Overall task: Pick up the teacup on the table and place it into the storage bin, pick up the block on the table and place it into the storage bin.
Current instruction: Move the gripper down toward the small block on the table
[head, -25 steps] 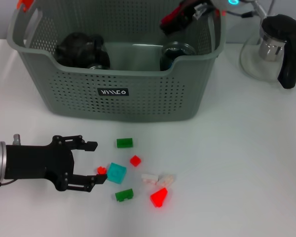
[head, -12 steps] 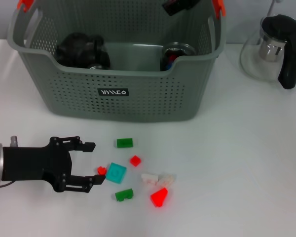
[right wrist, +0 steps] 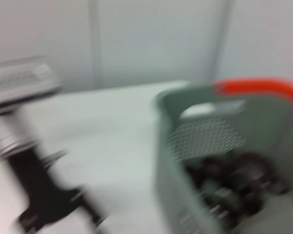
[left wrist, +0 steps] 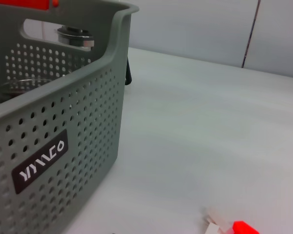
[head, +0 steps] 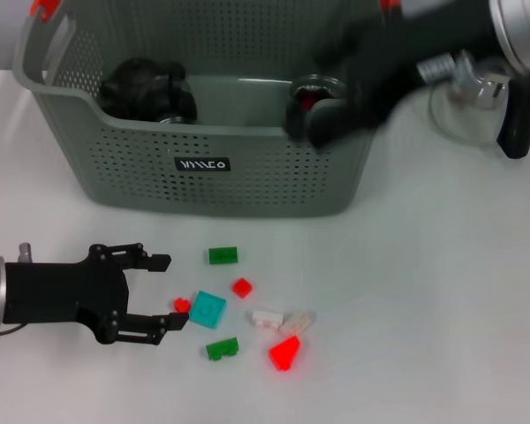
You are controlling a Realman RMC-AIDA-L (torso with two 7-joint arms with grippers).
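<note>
— Where's the storage bin (head: 203, 168)?
— At the back of the table (head: 442, 291), dark things lying inside. The blocks sit in front of it — the teal block (head: 208, 309) just off the left gripper (head: 163, 291), whose jaws are spread.
— And the right gripper (head: 336, 110)?
— A blur over the bin's right rim; its jaws are spread. The head and left wrist views show the glass pot (head: 499, 88).

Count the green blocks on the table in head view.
2. One green block lies in front of the bin; the other sits nearer the camera, below the teal block. Nothing seems to hide more.
</note>
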